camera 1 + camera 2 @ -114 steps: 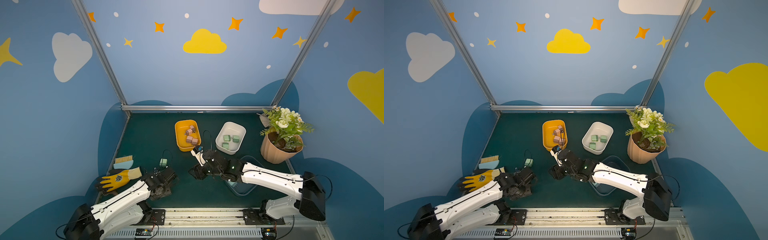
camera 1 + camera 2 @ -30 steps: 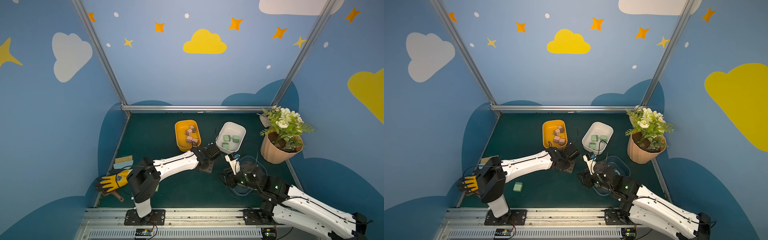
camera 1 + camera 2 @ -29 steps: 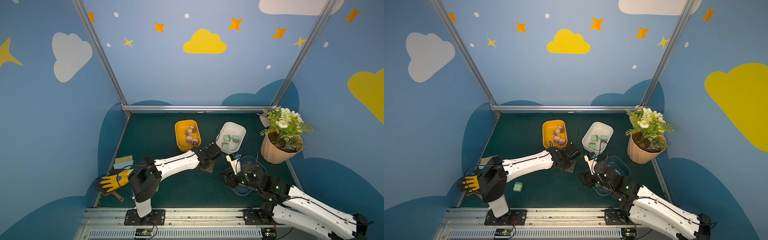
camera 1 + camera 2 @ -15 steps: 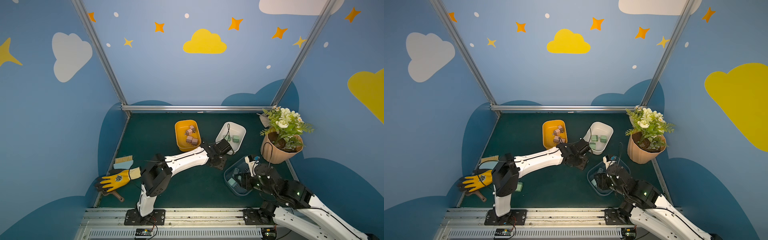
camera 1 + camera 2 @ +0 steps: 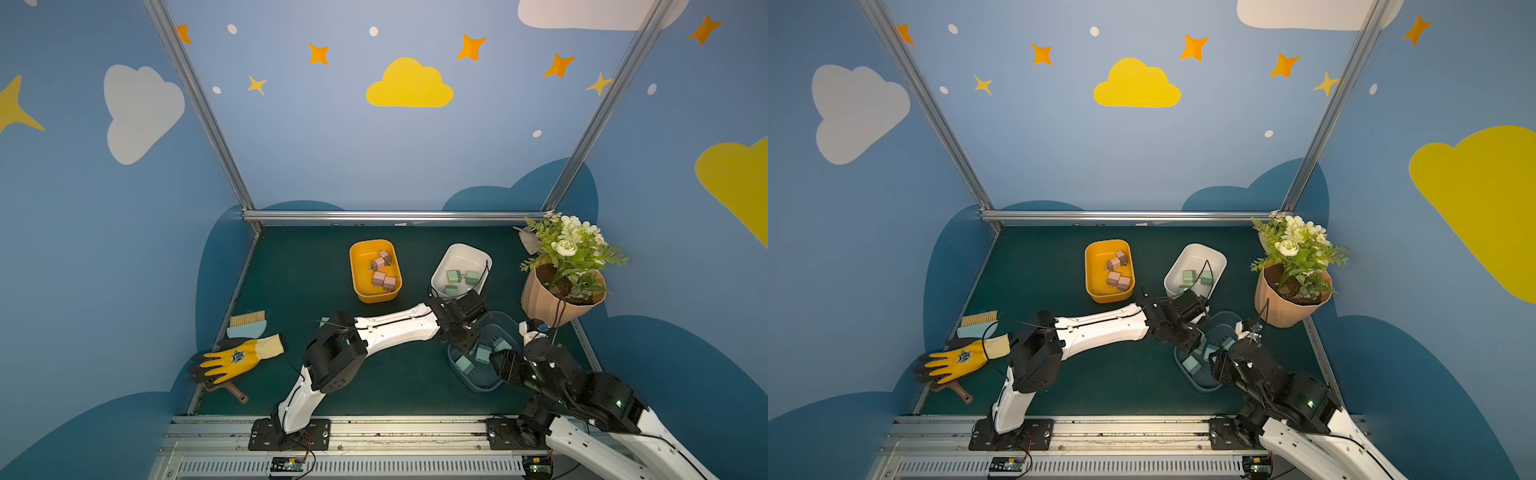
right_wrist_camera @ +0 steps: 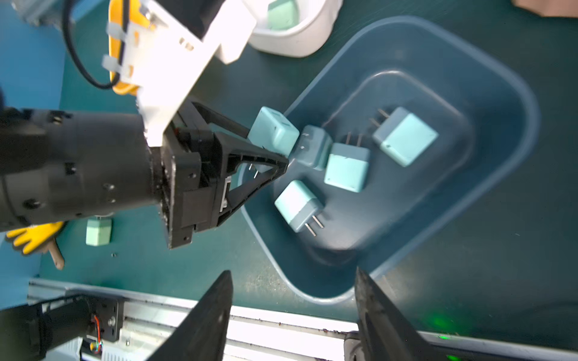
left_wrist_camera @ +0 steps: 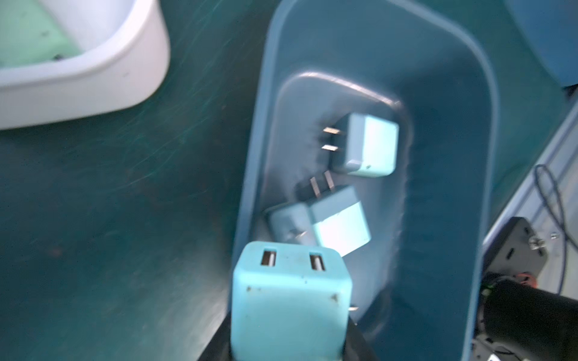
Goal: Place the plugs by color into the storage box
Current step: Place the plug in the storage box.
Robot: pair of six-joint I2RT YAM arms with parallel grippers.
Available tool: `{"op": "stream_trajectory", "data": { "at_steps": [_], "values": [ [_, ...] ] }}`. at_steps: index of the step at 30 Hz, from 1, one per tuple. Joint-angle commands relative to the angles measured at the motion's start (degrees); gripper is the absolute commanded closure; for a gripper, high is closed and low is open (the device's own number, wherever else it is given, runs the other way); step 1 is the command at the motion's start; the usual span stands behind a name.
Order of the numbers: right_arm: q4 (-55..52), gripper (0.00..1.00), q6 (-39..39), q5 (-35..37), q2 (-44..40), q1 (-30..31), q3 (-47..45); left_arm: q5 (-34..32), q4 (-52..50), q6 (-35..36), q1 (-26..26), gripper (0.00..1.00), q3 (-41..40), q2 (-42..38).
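Green mat: teal plug tight in left pincer, USB face toward blue bin; right pincer spread.

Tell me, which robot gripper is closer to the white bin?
Left. The left gripper, holding a teal plug at the blue bin's rim, is on the side toward the white bin. The right gripper is across the blue bin, farther off.
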Motion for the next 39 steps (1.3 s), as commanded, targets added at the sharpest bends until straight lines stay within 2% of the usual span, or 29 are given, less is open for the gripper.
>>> {"op": "stream_trajectory", "data": {
  "at_steps": [1, 6, 15, 19, 22, 24, 26, 30, 33, 39],
  "values": [
    [-4.75, 0.40, 4.03, 3.23, -4.10, -0.26, -0.48, 2.25, 0.15, 0.76, -0.40, 0.64, 4.91, 3.26],
    [-6.42, 0.40, 5.72, 2.14, -6.02, -0.24, -1.13, 3.43, -0.22, 1.13, -1.41, 0.64, 11.58, 8.08],
    [-8.56, 0.38, 5.80, 2.50, -6.87, -0.26, -1.27, 2.77, -7.77, 1.20, -2.37, 0.63, 31.63, 20.89],
    [-8.48, 0.37, 5.77, 2.69, -6.86, -0.22, -1.51, -1.15, -11.26, 0.11, -2.40, 0.61, 38.03, 24.64],
    [-8.37, 0.37, 5.27, 1.90, -6.81, -0.24, -1.52, -3.18, -11.96, 0.53, -2.37, 0.51, 39.40, 25.31],
    [-8.16, 0.37, 5.02, 1.65, -6.81, -0.26, -1.69, -4.07, -11.88, 0.36, -2.36, 0.38, 39.59, 24.98],
    [-7.84, 0.36, 4.99, 1.85, -6.81, -0.26, -1.69, -4.57, -11.79, 0.07, -2.36, 0.33, 39.87, 24.59],
    [-7.39, 0.36, 4.23, 1.63, -6.81, -0.26, -1.41, -4.94, -11.43, -0.34, -2.36, 0.31, 39.94, 23.17],
    [-4.51, 0.38, 0.60, -1.07, -6.17, -0.21, -0.91, -6.33, -12.02, -0.97, -2.28, 0.31, 39.73, 21.46],
    [2.31, 0.38, -14.36, -5.16, -0.48, -0.21, 3.39, -11.47, -13.96, -2.35, -1.19, 0.31, 34.23, 15.36]
  ]
}}
